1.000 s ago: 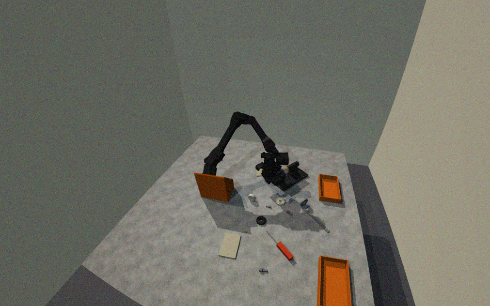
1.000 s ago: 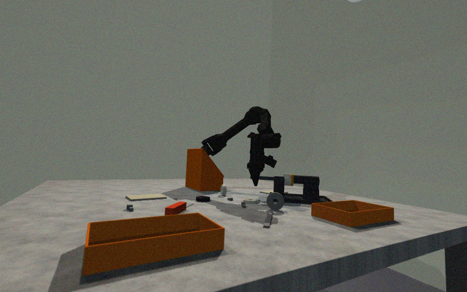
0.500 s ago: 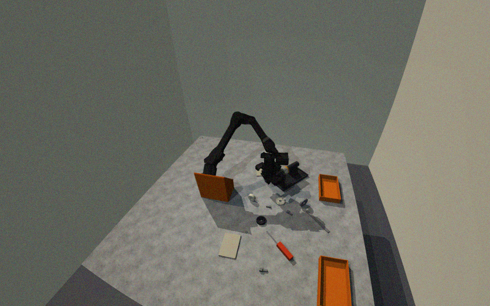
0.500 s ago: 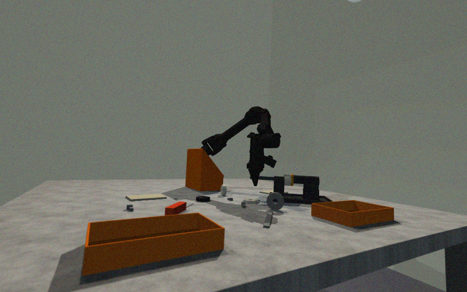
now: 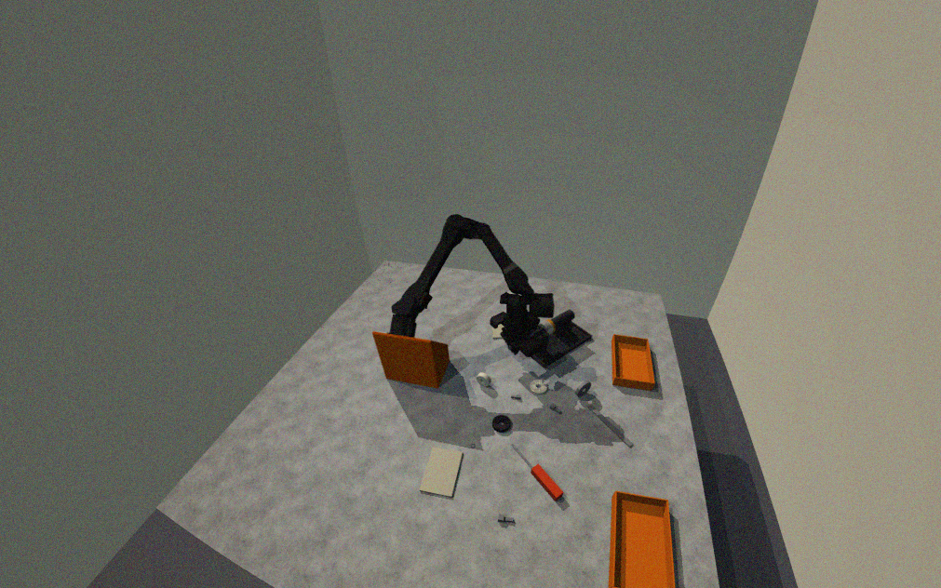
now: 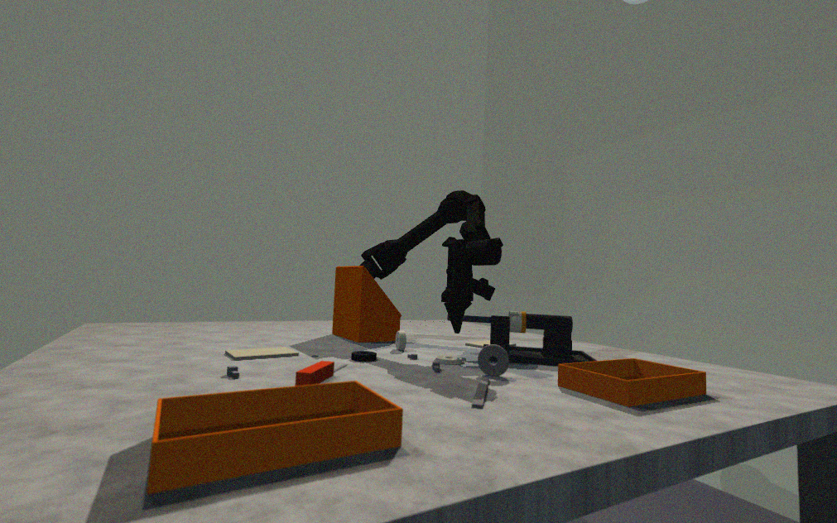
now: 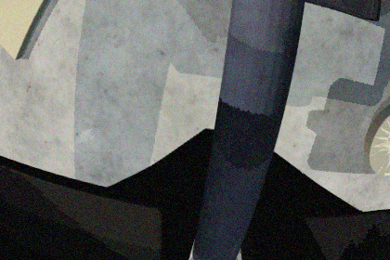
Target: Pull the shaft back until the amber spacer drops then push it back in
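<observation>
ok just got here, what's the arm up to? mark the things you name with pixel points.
The arm's hand (image 6: 456, 329) is shut on the dark shaft (image 6: 478, 319) (image 7: 253, 78), on the side of the fixture away from the big housing block (image 6: 557, 338). It's there to draw the shaft back and drop the amber spacer (image 6: 523, 322), which still sits up on the fixture, against the block's black barrel (image 6: 548, 321). So the drop, the push back in and the release are all yet to be done.
</observation>
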`<state>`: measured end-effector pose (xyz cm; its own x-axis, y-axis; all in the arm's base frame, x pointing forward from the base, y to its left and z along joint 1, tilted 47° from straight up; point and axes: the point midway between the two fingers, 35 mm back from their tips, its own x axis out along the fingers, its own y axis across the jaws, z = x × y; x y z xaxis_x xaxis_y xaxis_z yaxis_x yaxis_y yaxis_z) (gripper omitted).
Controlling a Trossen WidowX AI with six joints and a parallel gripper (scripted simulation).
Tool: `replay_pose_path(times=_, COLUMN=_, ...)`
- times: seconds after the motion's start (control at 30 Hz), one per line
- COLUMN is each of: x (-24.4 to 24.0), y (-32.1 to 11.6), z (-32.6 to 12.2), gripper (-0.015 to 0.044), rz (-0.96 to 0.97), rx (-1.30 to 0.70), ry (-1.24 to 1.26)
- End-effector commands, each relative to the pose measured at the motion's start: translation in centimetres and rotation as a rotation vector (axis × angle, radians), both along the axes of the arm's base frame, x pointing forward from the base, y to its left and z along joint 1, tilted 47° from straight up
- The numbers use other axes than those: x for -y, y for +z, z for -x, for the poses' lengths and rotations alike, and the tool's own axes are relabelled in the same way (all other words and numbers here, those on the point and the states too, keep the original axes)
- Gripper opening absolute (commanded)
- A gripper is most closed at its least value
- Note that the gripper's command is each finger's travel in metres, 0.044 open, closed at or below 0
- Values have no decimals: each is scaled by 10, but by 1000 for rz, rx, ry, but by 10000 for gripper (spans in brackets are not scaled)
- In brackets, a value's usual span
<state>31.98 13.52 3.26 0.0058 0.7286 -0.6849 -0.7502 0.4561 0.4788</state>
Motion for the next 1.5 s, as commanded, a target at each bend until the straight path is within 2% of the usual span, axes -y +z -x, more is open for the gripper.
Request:
replay_pose_path(times=0.0, x=0, y=0, z=1, gripper=0, rz=1, rx=4, ry=5)
replay_pose_path(times=1.47, x=2, y=-2, z=3, gripper=0, rz=1, rx=4, ry=5)
